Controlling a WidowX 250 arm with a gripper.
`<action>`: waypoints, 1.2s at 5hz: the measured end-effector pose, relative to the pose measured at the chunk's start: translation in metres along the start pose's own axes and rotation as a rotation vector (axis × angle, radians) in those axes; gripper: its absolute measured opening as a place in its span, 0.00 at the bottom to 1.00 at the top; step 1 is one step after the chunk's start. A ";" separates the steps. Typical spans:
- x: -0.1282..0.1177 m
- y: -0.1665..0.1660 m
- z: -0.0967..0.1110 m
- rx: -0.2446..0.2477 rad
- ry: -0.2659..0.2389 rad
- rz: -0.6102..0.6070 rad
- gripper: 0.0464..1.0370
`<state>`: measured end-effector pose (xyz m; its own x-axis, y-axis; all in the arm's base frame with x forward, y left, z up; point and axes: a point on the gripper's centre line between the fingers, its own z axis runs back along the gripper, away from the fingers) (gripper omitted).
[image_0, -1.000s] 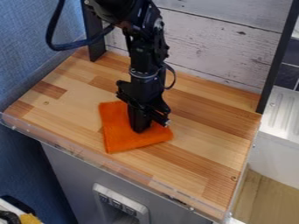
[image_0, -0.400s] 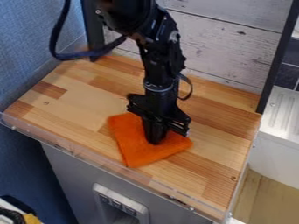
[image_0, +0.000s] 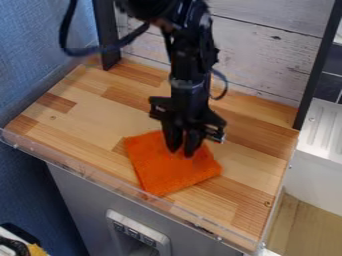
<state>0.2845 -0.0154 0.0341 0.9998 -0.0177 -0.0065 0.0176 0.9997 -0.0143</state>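
Orange cloth (image_0: 172, 173) lies flat on the wooden desk (image_0: 83, 107), its far part directly below the hand (image_0: 182, 151), whose two fingertips stand narrowly parted, while the black arm (image_0: 190, 62) hangs before a whitewashed plank wall (image_0: 267, 60) beyond.

cloth (image_0: 170, 175) on tabletop (image_0: 83, 112), tool (image_0: 182, 149) at cloth's 12 o'clock part; wall (image_0: 254, 55) behind, approx 12-1 o'clock, btwn l post (image_0: 107, 35) at 11 & r post (image_0: 316, 70) at 2.
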 end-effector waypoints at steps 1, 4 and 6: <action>0.017 0.012 0.022 -0.001 -0.011 0.018 0.75; 0.062 0.056 0.069 0.007 -0.006 0.028 0.96; 0.072 0.069 0.074 0.010 -0.007 0.010 0.96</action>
